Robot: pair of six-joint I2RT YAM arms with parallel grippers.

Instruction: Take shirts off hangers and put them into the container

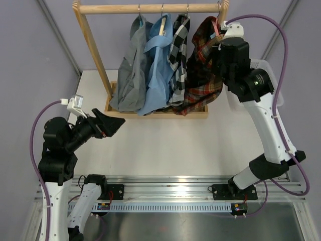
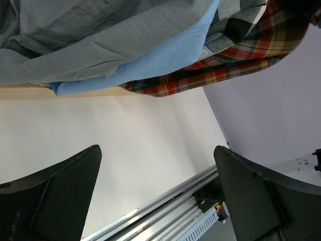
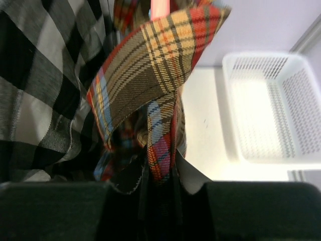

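From above you see only a corner of the white basket [image 1: 262,64] behind the right arm [image 1: 263,118], the right wrist view cuts off its far side, the right hand [image 3: 160,201] has its fingertips buried in the plaid shirt [image 3: 150,75], and the hangers [image 1: 162,10] show little beyond their hooks.

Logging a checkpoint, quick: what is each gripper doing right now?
Left gripper: open, holding nothing.
Right gripper: closed on the red-and-dark plaid button-up shirt.
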